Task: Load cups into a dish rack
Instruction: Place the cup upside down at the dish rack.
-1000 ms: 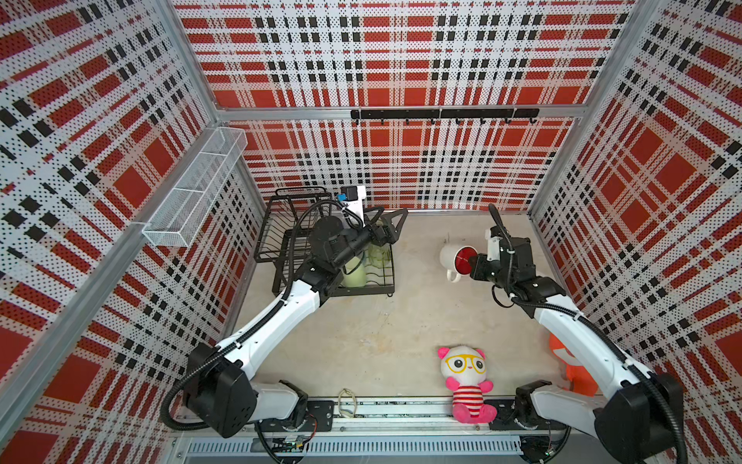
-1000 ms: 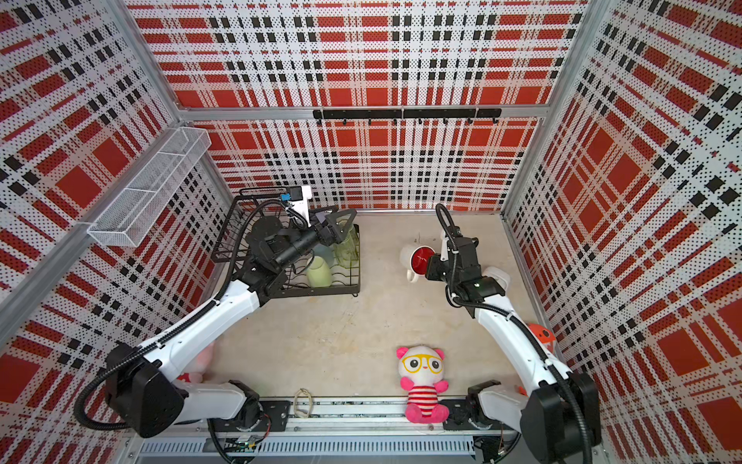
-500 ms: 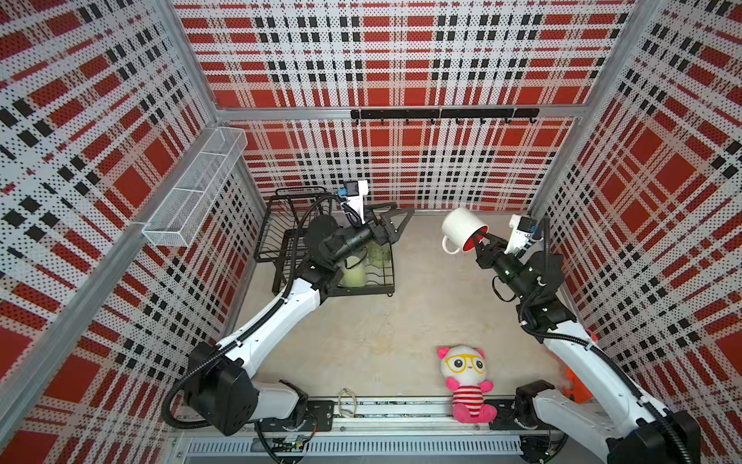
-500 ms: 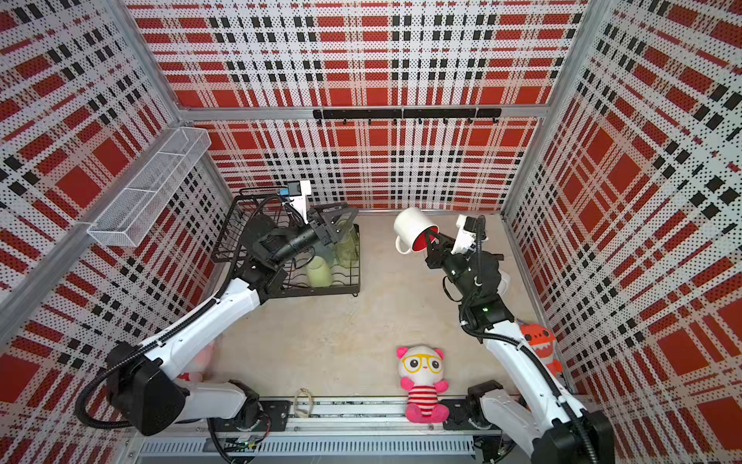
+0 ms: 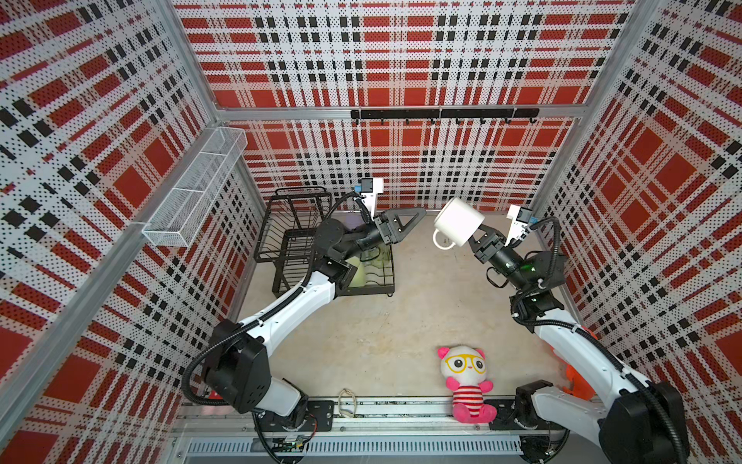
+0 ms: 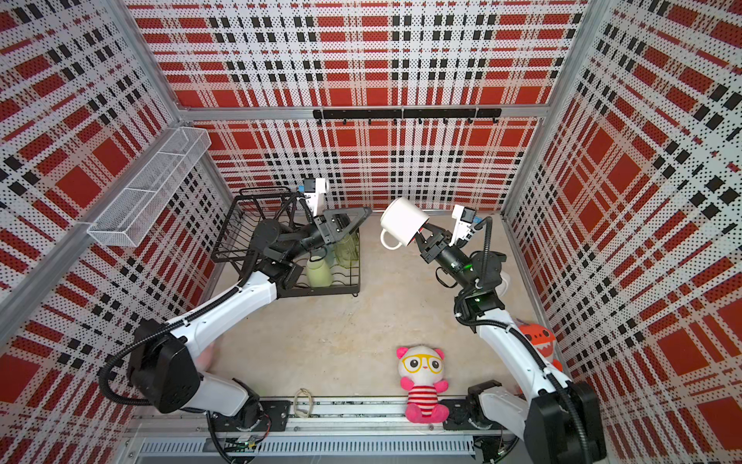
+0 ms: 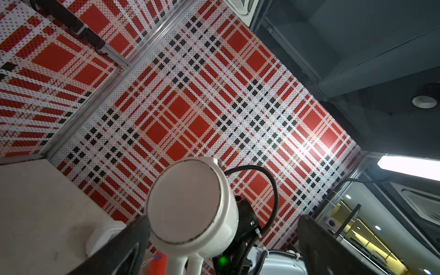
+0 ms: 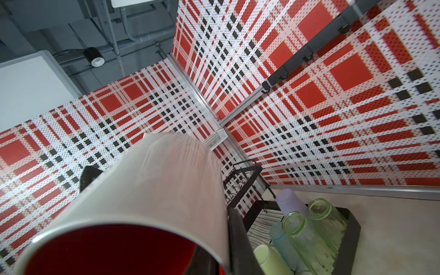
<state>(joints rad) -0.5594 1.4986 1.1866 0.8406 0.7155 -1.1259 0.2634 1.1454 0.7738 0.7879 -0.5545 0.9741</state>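
I find the right gripper (image 5: 476, 236) clamped on the rim of the mug (image 5: 457, 220), which is white outside and red inside. The mug hangs in the air above the floor (image 5: 361, 321), tilted, with its base raised and turned toward the left gripper (image 5: 409, 220) and its handle underneath. The left gripper's jaws stand wide apart and hold nothing. They are level with the mug's base, and in both top views a narrow gap separates them from it. The rack (image 5: 301, 189) sits in the far left corner. Five cups (image 8: 295, 228) stand base up on its lower tray: lavender, two clear green, teal and pale green.
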